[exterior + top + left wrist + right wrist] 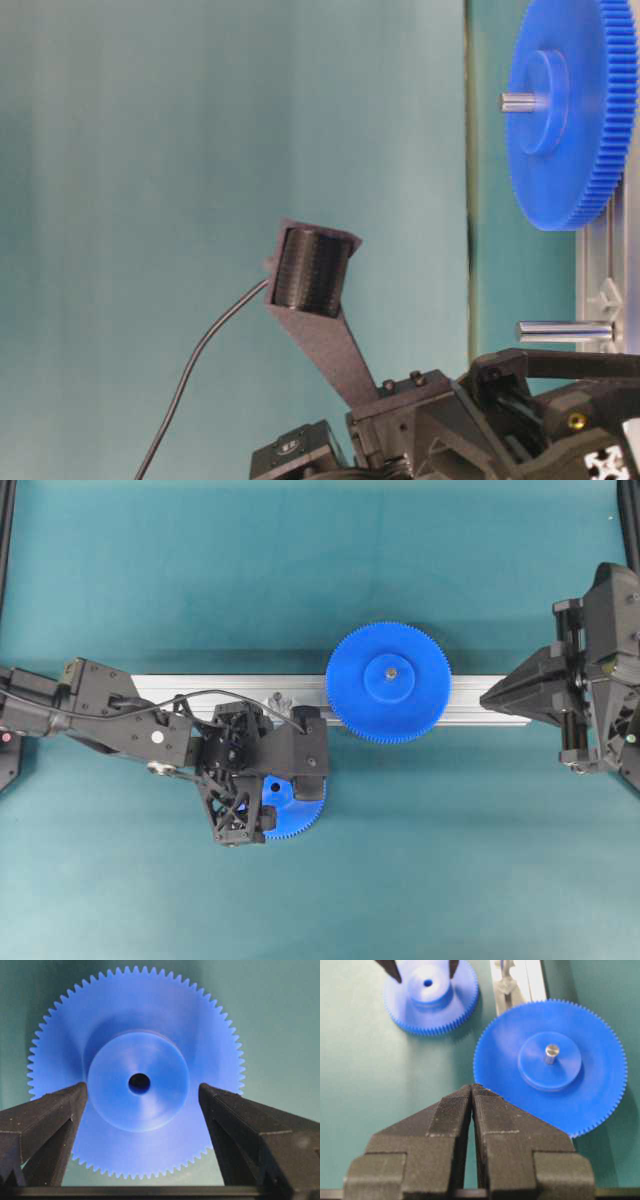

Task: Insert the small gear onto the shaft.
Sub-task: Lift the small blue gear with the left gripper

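Hovering left gripper (pixel 142 1110), jaws apart, straddles small gear (pixel 137 1077); stiff, light, slick plastic, so grip hub at 3 and 9 o'clock. Right gripper (pixel 471 1091) together.

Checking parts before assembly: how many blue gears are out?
2. The small gear lies on the mat between the left jaws; the big gear sits on a pin on the rail.

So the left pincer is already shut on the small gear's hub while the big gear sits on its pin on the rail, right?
Not quite. The left pincer is open, its fingers apart on either side of the small gear hub, as the left wrist view shows. The big gear does sit on its pin on the rail.
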Motion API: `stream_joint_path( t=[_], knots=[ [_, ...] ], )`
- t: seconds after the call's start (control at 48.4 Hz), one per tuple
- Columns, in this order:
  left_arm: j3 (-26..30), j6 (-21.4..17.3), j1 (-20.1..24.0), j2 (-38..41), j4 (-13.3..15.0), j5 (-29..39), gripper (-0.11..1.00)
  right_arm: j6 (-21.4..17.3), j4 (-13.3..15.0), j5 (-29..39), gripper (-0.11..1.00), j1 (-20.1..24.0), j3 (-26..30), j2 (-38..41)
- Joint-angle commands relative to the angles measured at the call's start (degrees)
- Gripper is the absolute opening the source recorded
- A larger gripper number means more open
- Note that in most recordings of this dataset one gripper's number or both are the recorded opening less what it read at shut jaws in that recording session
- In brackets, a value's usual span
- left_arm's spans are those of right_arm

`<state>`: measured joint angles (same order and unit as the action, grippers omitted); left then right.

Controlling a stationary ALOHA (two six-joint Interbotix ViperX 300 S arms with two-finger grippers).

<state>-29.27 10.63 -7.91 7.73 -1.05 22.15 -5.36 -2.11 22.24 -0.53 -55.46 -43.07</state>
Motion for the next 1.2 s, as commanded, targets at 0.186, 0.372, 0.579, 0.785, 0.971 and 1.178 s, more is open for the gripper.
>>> stream_joint_path(
  t=[0.186, 0.372, 0.579, 0.785, 0.971, 1.178],
  knots=[
    [1.8, 0.2, -0.1, 0.5, -0.1, -0.2, 0.90, -0.5, -0.1, -0.5, 0.11, -0.1, 0.6, -0.3],
    [1.8, 0.4, -0.1, 1.0, -0.2, -0.3, 0.90, -0.5, -0.2, -0.6, 0.11, -0.1, 0.6, -0.3],
    [1.8, 0.4, -0.1, 1.2, -0.2, -0.4, 0.90, -0.5, -0.2, -1.1, 0.11, -0.1, 0.5, -0.2],
    [1.8, 0.5, -0.1, 1.4, -0.2, -0.4, 0.90, -0.5, -0.2, -1.2, 0.11, -0.1, 0.6, 0.1],
    [1.7, 0.6, -0.1, 2.0, -0.1, -0.4, 0.90, -0.5, -0.3, -1.1, 0.11, -0.1, 0.6, 0.1],
    [1.7, 1.4, -0.1, 3.0, -0.2, -0.4, 0.90, -0.5, -0.3, -1.2, 0.11, -0.1, 0.5, 0.1]
  ],
)
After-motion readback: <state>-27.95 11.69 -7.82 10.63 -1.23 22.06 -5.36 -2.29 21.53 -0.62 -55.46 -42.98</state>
